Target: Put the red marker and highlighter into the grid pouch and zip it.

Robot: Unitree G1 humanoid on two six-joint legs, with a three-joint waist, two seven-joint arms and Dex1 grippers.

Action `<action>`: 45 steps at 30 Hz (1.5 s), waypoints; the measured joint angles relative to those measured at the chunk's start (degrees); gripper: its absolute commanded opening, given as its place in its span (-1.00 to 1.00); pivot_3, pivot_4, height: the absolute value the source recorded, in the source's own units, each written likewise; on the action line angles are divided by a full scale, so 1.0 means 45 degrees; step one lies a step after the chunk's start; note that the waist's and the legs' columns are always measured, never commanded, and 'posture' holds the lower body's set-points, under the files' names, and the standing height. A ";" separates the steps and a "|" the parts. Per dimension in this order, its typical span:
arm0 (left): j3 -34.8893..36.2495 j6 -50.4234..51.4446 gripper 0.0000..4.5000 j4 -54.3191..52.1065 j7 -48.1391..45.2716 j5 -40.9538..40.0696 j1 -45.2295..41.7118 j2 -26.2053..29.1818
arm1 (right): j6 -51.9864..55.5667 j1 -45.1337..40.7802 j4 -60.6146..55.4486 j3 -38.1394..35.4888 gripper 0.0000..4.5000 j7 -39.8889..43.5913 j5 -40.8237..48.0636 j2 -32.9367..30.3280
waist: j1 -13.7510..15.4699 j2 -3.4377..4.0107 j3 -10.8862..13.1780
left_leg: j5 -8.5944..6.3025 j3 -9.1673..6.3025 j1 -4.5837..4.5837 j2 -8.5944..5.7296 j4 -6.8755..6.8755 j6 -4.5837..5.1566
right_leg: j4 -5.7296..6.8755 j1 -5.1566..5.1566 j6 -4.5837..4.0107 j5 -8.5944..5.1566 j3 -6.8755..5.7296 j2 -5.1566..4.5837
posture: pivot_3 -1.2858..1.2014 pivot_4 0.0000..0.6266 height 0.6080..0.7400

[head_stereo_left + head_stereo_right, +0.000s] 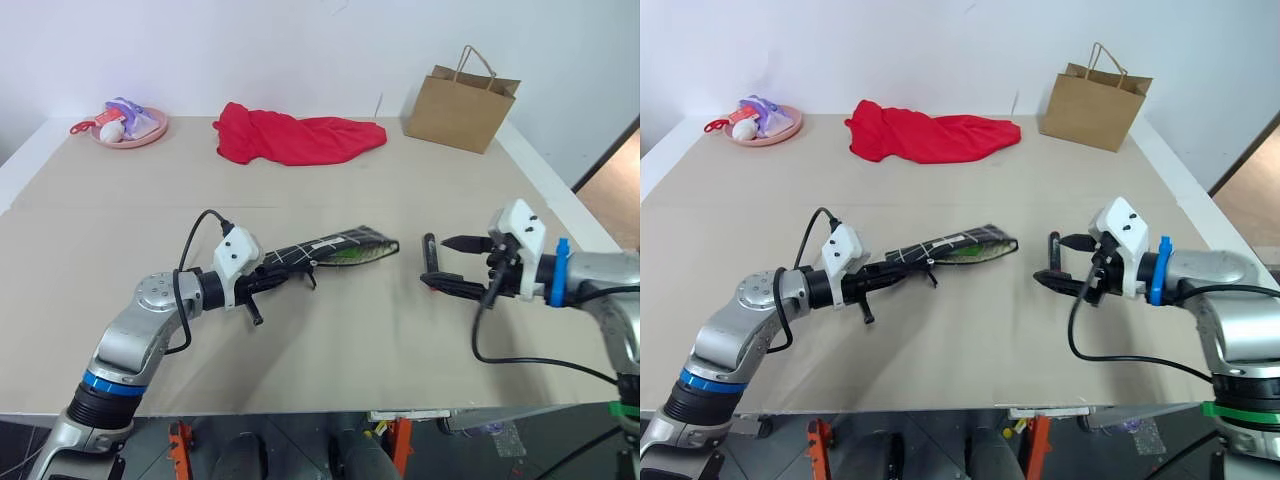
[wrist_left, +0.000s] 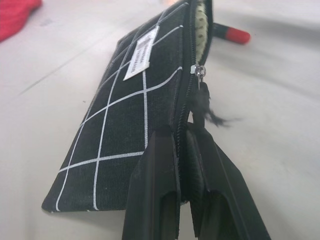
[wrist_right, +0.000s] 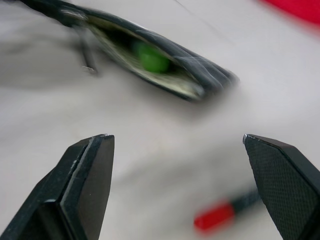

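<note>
The beige table (image 1: 330, 330) fills the frame's middle. At its centre, the grid pouch (image 1: 335, 250) is held off the surface, its mouth gaping with the highlighter (image 3: 150, 57) inside. The left gripper (image 2: 182, 165) is clenched on the pouch's zipper edge. The right gripper (image 1: 445, 262), centre right, is spread wide and holds nothing. The red marker (image 1: 429, 258) lies beside it on the table.
</note>
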 measured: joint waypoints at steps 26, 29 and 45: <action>0.0417 0.0970 -1.00 -0.0207 -0.0545 -0.1233 -0.0308 0.0670 | -0.0566 -0.0899 0.1201 -0.0289 -0.74 -0.3359 -0.0212 0.1703 | 0.0015 0.0095 0.0046 | 0.0008 0.0024 -0.0026 0.0018 -0.0019 0.0002 | -0.0010 -0.0042 -0.0013 0.0019 0.0049 0.0045 | 0.03 -0.52 1.00; 0.0406 0.1069 -1.00 -0.0207 -0.0539 -0.1368 -0.0335 0.0582 | -0.1601 -0.0788 -0.1201 -0.1038 -0.74 -0.0979 0.1098 0.0033 | 0.0051 0.0089 0.0043 | -0.0004 -0.0014 -0.0025 0.0028 -0.0033 0.0015 | -0.0019 -0.0023 0.0035 -0.0035 0.0009 0.0054 | 0.03 -0.52 1.00; 0.0415 0.1154 -1.00 -0.0204 -0.0514 -0.1435 -0.0392 0.0436 | -0.5021 0.2116 -0.2664 0.0572 -0.74 0.3182 -0.0333 -0.3511 | 0.0115 0.0058 0.0042 | -0.0008 0.0005 -0.0012 0.0009 -0.0013 0.0006 | -0.0016 -0.0015 0.0033 -0.0034 0.0034 0.0035 | 0.03 -0.52 1.00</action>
